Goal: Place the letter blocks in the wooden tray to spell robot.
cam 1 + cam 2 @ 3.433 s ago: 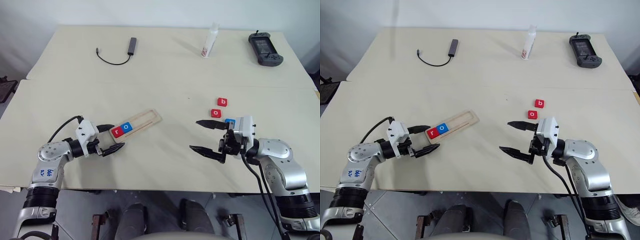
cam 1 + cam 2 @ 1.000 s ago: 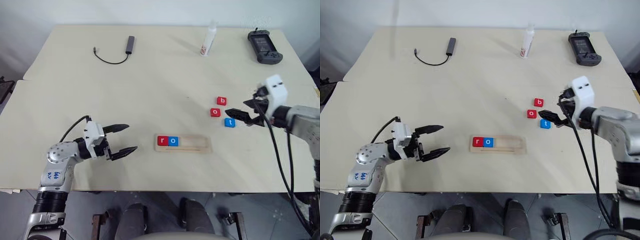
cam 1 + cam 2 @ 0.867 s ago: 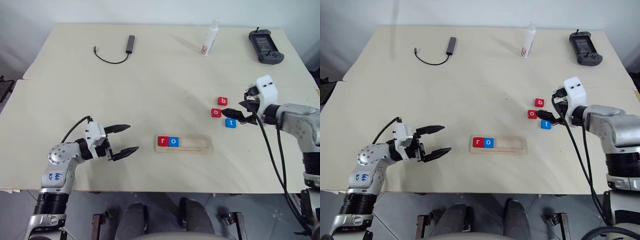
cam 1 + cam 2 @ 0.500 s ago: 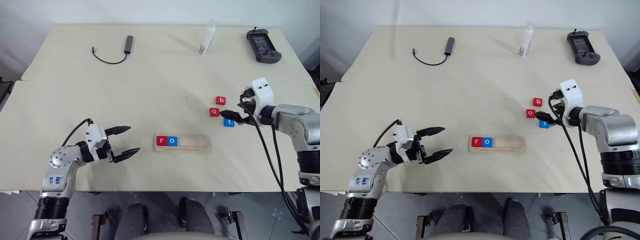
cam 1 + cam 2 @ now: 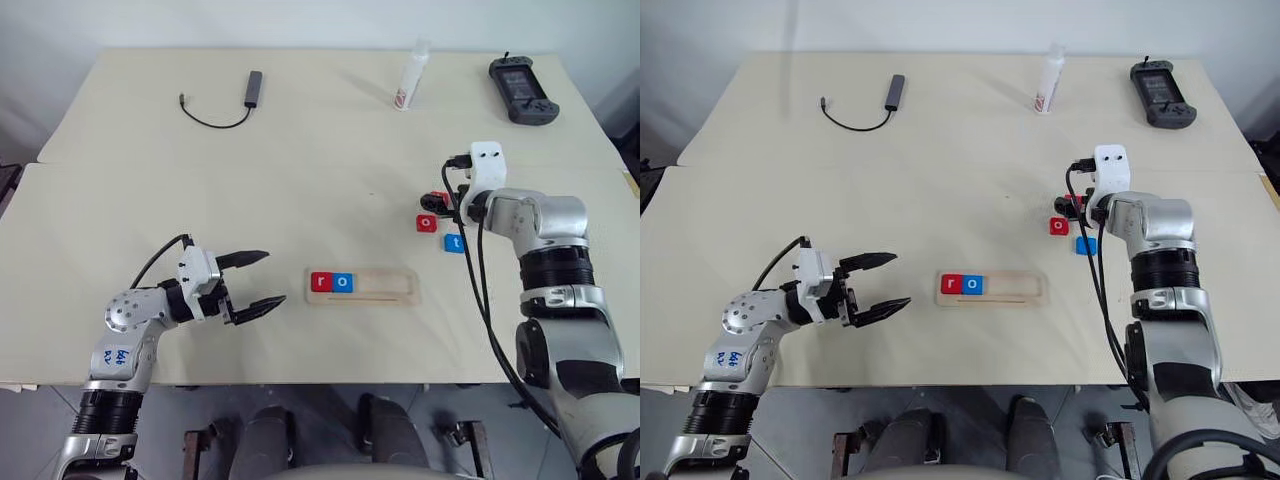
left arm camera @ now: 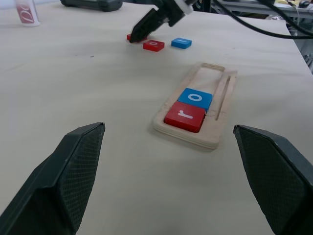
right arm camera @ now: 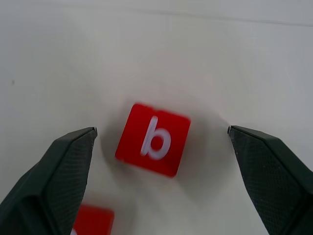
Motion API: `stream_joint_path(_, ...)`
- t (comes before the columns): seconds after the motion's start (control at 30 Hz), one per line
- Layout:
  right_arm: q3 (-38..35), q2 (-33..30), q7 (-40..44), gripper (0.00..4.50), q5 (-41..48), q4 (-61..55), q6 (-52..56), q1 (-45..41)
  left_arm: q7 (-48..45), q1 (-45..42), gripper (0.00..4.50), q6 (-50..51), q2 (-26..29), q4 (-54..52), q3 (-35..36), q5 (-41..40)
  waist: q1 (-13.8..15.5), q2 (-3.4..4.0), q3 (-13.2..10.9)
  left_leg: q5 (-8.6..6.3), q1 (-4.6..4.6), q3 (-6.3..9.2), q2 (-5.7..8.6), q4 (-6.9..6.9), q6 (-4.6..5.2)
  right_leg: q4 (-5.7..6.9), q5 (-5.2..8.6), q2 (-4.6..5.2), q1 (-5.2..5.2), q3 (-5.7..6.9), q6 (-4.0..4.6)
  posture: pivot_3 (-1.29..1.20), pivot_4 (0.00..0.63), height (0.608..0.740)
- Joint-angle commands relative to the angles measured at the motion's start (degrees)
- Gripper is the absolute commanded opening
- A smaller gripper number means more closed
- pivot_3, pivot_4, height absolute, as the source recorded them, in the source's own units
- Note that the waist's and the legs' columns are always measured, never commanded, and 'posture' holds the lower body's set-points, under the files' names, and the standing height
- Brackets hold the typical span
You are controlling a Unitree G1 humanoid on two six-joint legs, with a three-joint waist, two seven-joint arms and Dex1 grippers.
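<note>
Two tiles sit in the wooden tray (image 5: 363, 286) at lower centre of the head views, a red r block (image 5: 321, 282) and a blue o block (image 5: 343, 283) packed at its left end. Right of centre, the right hand (image 5: 440, 197) hangs over the red b block (image 7: 153, 139) and hides most of it there; a red o block (image 5: 427, 223) and a blue t block (image 5: 454, 242) lie just below it on the pale worktop (image 5: 300, 170). At lower left the left hand (image 5: 262, 279) is spread wide, grasping nothing, well apart from the tray. Along the top edge lie a cable with a dark adapter (image 5: 252, 87), a white bottle (image 5: 410, 76) and a black handheld controller (image 5: 522, 89) — all far from the tiles.

From the left wrist, the tray runs between the two spread fingers (image 6: 73, 171), whose bases are cut off at the bottom; the right hand's dark tip reaches the tiles at upper centre, partly covering the b.

From the right wrist, the b block lies flat between the released fingers (image 7: 54, 176), touching neither — the red o block is cut off at the lower left.
</note>
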State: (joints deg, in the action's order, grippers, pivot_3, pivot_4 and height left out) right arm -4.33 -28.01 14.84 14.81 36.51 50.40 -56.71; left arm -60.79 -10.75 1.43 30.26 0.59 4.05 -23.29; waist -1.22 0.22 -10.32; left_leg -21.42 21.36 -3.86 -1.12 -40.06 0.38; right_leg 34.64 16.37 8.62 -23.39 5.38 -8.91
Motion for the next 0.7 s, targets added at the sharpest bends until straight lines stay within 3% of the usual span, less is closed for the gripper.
stream_joint_path(0.03, -2.1, 0.8, -2.0, 4.32, -1.0, 3.2, 0.1, -1.7, -0.4, 1.0, 4.49, -0.4, 1.2, -2.6, 1.1, -1.1, -0.5, 0.0, 0.0, 0.0, 0.0, 0.0, -0.01, 0.0, 0.0, 0.0, 0.0, 0.0, 0.0, 0.0, 0.0, 0.0, 0.15, 0.74)
stream_joint_path(0.1, -2.2, 1.1, -2.0, 3.88, -1.3, 3.2, 0.7, -1.8, -0.2, 1.6, 4.5, -0.4, 1.3, -3.2, 1.4, -1.1, -0.6, 0.01, 0.0, 0.01, -0.01, 0.0, -0.04, 0.0, -0.01, 0.01, 0.0, -0.01, 0.0, 0.05, 0.0, 0.0, 0.15, 0.74)
stream_joint_path(0.33, -3.4, 1.9, -1.4, 1.51, -1.0, -1.6, 4.0, -1.4, 0.1, 2.2, 4.5, -0.4, 1.1, -4.8, 0.5, -1.2, -0.7, 0.01, 0.0, 0.01, -0.03, -0.01, -0.08, -0.01, -0.02, 0.05, 0.0, 0.0, 0.0, 0.08, 0.01, 0.0, 0.15, 0.74)
stream_joint_path(0.6, -5.6, -1.1, 0.1, 1.46, 0.8, -18.4, 11.6, 2.5, -0.7, -1.3, 4.5, -0.3, -0.3, -3.2, -1.6, -0.9, -0.4, 0.02, 0.0, 0.02, -0.01, 0.0, -0.07, -0.01, -0.04, 0.07, 0.01, 0.0, -0.02, 0.08, 0.01, 0.0, 0.15, 0.74)
stream_joint_path(0.7, -9.3, -3.2, -0.5, 1.46, 3.8, -36.2, 24.9, 9.1, -3.1, -3.9, 4.5, -0.6, -1.4, -0.3, -3.6, -0.8, 0.1, 0.03, 0.0, 0.02, 0.01, 0.09, -0.06, 0.0, -0.04, 0.06, 0.01, 0.01, -0.02, 0.17, 0.03, 0.0, 0.15, 0.74)
